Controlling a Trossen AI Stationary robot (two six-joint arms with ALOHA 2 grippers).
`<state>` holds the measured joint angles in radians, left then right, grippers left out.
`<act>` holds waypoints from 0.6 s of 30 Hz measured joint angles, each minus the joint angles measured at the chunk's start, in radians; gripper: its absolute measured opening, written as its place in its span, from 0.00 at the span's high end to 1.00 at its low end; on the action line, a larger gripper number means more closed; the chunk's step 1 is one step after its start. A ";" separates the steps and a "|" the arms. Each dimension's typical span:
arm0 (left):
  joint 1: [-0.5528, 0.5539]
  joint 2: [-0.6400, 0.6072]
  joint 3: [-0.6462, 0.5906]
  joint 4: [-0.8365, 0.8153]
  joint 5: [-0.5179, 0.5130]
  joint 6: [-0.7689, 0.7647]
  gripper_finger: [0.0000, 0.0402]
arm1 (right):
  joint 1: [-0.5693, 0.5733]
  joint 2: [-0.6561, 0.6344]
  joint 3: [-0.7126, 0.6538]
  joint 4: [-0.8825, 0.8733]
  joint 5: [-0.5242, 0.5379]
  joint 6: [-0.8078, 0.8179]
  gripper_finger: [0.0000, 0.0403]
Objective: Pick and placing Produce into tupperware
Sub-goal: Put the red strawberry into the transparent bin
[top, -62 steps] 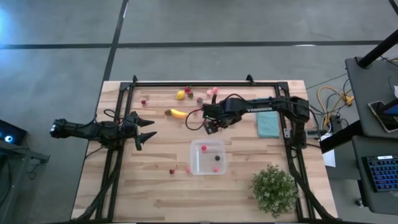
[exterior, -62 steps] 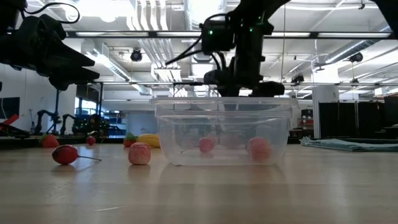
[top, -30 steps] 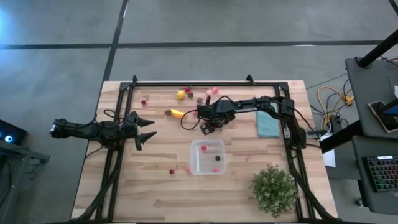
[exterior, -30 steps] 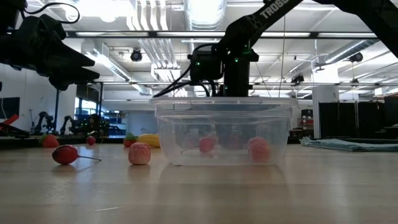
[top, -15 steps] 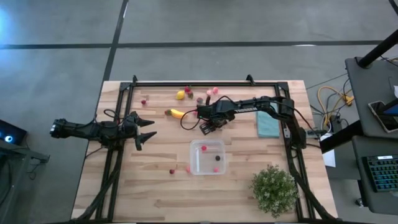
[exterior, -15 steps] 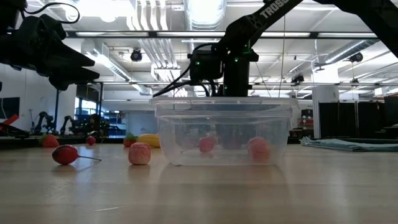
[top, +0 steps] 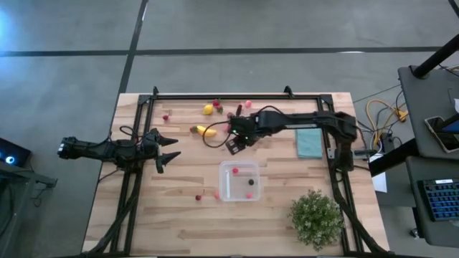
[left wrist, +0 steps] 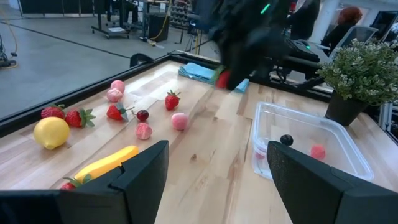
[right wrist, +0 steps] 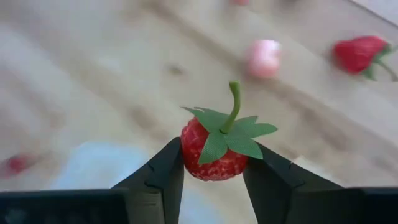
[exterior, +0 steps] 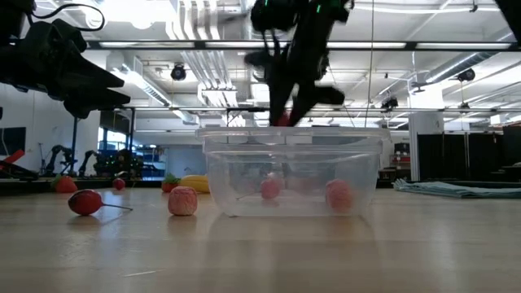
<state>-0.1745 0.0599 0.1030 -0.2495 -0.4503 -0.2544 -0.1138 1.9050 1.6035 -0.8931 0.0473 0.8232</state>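
Note:
My right gripper (right wrist: pixel 214 169) is shut on a red toy strawberry (right wrist: pixel 213 151) with a green leaf cap and stalk. It hangs in the air (top: pixel 233 140) just beyond the far edge of the clear tupperware (top: pixel 222 188), above its rim in the low view (exterior: pixel 286 110). A few berries lie in the tupperware (left wrist: pixel 318 151). More produce lies on the far left of the table: a banana (top: pixel 204 130), a lemon (top: pixel 208 110) and red and pink berries (left wrist: pixel 143 131). My left gripper (top: pixel 169 147) waits open above the table's left side. My right gripper pinches the strawberry's red body (right wrist: pixel 194 155) by its two sides between both fingers (right wrist: pixel 166 171). The leaf cap and stalk (right wrist: pixel 234 102) stick out past the fingertips. The strawberry is lifted clear of the table.
A teal cloth (top: pixel 309 143) lies at the right, and a bushy green potted plant (top: pixel 315 217) stands at the near right. Two loose berries (top: pixel 199 197) lie left of the tupperware. Black frame rails (top: pixel 237 96) run along the table's edges.
My right gripper has risen from the tabletop with the strawberry, tipping as it went. It has shifted slightly toward the table's left. The strawberry is now lifted clear of the wood.

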 joint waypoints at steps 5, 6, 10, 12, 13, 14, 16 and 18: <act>0.000 -0.002 0.000 0.002 0.000 0.000 0.36 | 0.117 -0.072 0.016 -0.052 -0.003 0.108 0.65; 0.000 -0.002 0.000 0.003 0.000 0.000 0.36 | 0.142 -0.076 0.015 -0.052 -0.004 0.138 0.65; 0.000 -0.001 0.000 0.002 0.000 0.000 0.36 | 0.235 -0.066 0.014 -0.045 -0.005 0.270 0.65; 0.000 -0.002 0.000 0.003 0.000 0.000 0.36 | 0.274 -0.041 0.014 -0.038 -0.007 0.327 0.65; 0.000 -0.002 0.000 0.002 0.000 0.000 0.36 | 0.290 -0.028 0.013 -0.036 -0.004 0.350 0.65; 0.000 -0.002 0.000 0.001 0.000 0.000 0.36 | 0.305 -0.011 0.013 -0.034 0.003 0.368 0.64; 0.000 -0.002 0.000 0.001 0.000 0.000 0.36 | 0.327 0.015 0.013 -0.029 0.009 0.396 0.62; 0.000 -0.002 0.000 0.002 0.000 0.000 0.36 | 0.338 0.039 0.013 -0.029 0.006 0.409 0.58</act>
<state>-0.1745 0.0582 0.1031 -0.2476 -0.4503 -0.2544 0.2245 1.9444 1.6165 -0.9220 0.0533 1.2322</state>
